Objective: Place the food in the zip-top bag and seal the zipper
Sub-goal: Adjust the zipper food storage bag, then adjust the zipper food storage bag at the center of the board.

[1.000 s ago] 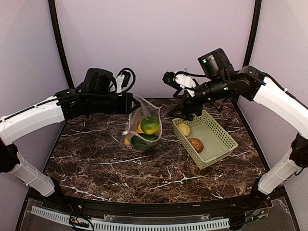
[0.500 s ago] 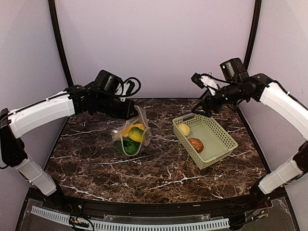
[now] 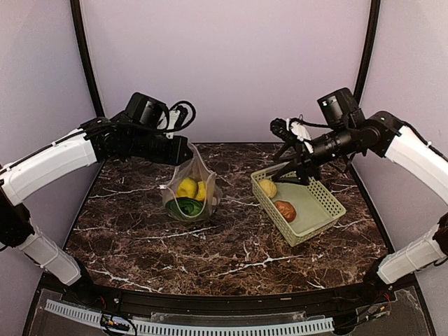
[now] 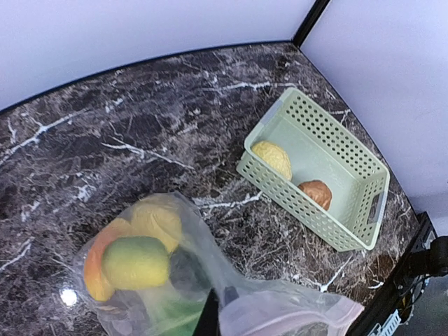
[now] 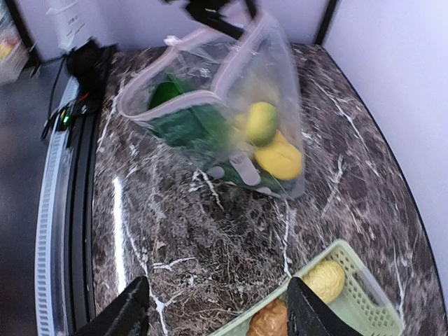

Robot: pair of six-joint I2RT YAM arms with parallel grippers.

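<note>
From above, the filling step looks part done. The bag (image 3: 189,194) stands left of the table's middle with several pieces of food inside. The left gripper (image 3: 183,151) is clamped on its top edge and lifts it. The basket (image 3: 316,218) sits towards the right edge with a lemon (image 3: 267,187) and a potato (image 3: 285,210) in it. The right gripper (image 3: 285,170) hangs above the basket's far-left corner, touching nothing.

From the left wrist, the left gripper (image 4: 215,316) is pinched on the bag (image 4: 280,311). The zipper can be made out here.

From the right wrist, the fingers (image 5: 115,315) are spread wide with nothing between them. The bag's mouth gapes, and the lemon (image 5: 325,280) and potato (image 5: 269,318) lie just below.

Next, the right gripper likely needs to move left to the bag and close on it.
</note>
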